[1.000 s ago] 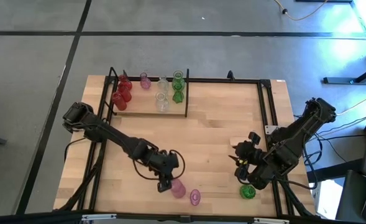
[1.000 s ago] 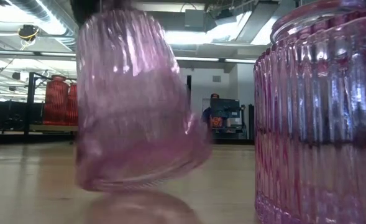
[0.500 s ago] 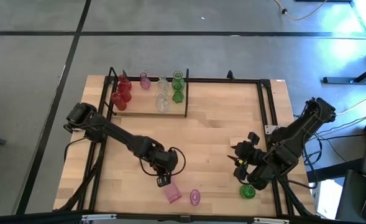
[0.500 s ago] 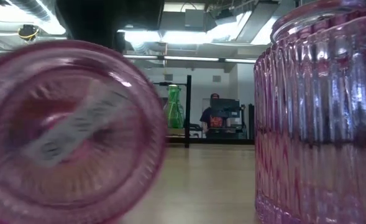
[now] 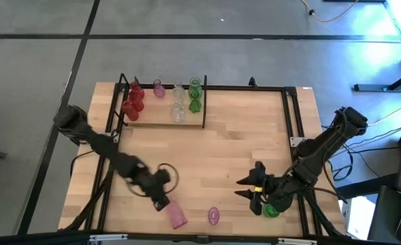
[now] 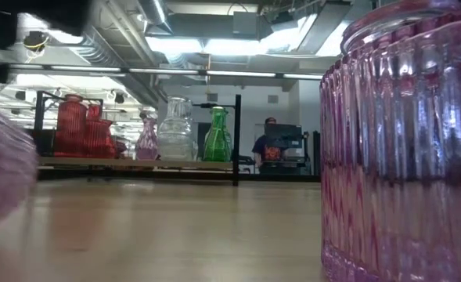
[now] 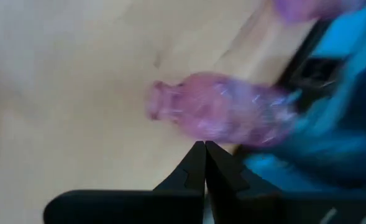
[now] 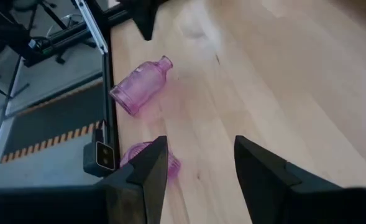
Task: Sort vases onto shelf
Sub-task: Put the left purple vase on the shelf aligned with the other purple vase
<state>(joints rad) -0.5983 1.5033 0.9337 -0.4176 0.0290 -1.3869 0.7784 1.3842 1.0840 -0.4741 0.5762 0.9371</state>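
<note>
We are seeing the sort partly done: eight vases are standing on the shelf at the table's far left, while three are waiting near the front edge. A pink vase is lying toppled just beside our left pincer, fingers pressed together on nothing. An upright pink vase and a green vase are sitting beside the right pincer, partly open and empty.

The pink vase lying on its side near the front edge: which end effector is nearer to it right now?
Left. The left end effector sits right beside the tipped pink vase, fingers shut and empty. The right end effector is open, well across the table, beyond the upright pink vase.
</note>
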